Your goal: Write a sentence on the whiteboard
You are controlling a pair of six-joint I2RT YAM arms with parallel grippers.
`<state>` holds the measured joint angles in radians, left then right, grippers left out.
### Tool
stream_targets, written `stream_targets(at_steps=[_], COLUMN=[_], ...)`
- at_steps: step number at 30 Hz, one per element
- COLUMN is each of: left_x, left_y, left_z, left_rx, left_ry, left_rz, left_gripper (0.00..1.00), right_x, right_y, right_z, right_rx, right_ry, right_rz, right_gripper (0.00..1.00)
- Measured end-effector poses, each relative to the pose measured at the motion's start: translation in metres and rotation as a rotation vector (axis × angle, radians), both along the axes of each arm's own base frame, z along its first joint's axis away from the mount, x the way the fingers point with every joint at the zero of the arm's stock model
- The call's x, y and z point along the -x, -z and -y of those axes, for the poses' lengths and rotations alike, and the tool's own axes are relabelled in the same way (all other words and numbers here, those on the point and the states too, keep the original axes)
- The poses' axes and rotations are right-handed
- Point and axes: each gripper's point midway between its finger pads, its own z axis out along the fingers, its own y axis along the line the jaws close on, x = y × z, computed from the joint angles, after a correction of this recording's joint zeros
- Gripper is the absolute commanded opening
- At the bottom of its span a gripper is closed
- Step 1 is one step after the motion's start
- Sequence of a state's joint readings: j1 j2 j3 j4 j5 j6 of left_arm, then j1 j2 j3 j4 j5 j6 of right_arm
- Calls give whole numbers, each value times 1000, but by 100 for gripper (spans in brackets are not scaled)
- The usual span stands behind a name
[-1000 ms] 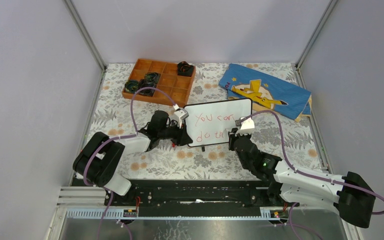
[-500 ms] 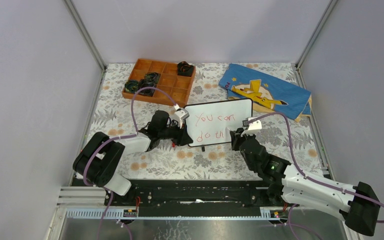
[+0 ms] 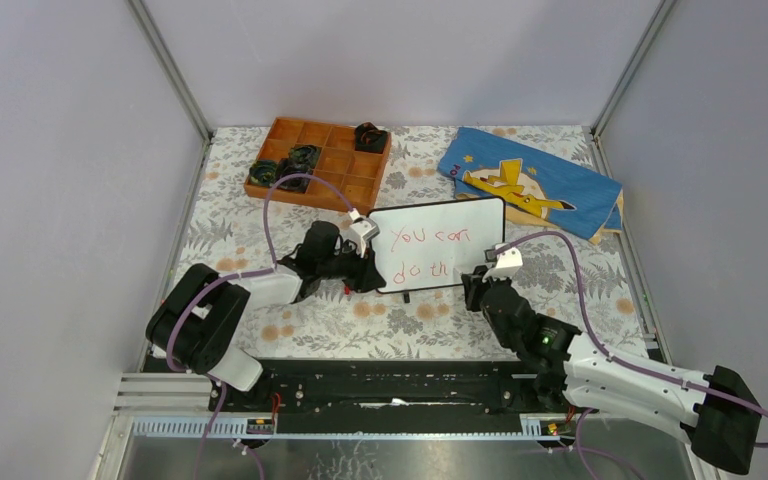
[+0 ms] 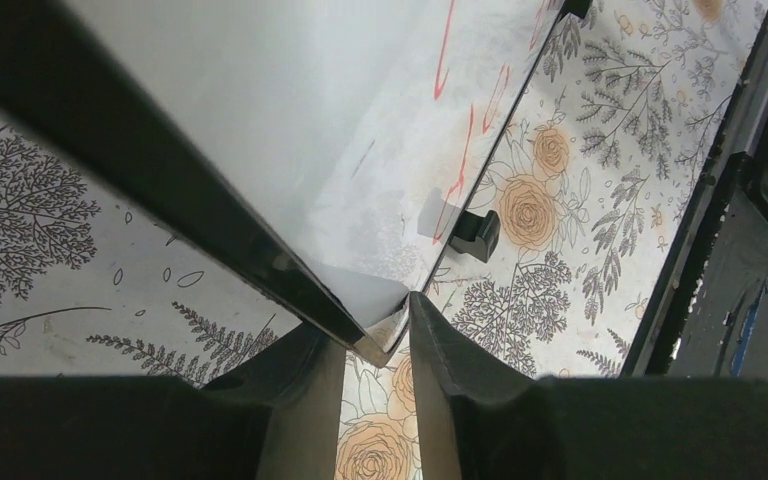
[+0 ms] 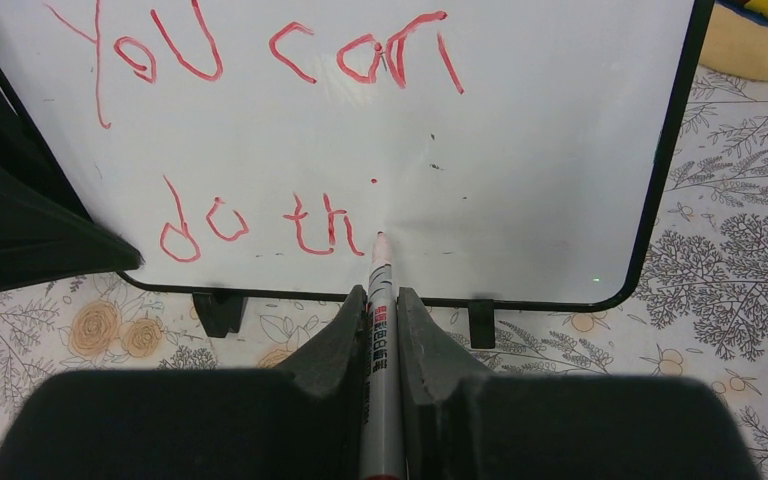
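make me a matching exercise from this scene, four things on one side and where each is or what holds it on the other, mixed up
Things:
1. whiteboard
2. marker
3. orange tray
4. blue cloth

Places or states:
A. lies at the back right
B. clamped in the right gripper
C. sits at the back left, split into compartments
D. gripped at its edge by the left gripper

Pairs: 1-D, 2-B, 3-C, 4-A

Right gripper [image 3: 473,280] and marker [image 5: 379,275] slid rightward along the whiteboard [image 5: 530,150].
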<state>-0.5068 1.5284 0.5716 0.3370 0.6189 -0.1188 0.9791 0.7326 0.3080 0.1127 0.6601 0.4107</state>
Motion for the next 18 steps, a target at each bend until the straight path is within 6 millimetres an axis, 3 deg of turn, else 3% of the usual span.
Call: stream_targets(at_steps=[8, 18], left_x=[1, 2], left_y=[4, 5], left_z=[-2, -3], left_rx=[-21, -25], left_ry=[-6, -3], left_rz=[-4, -4], left_gripper=[36, 35], right_x=[-2, -6], right_y=[7, -1], right_z=[-2, -7], right_rx=[18, -4], right_ry=[1, 1], right_rz=[-14, 11], right_gripper=[0, 0])
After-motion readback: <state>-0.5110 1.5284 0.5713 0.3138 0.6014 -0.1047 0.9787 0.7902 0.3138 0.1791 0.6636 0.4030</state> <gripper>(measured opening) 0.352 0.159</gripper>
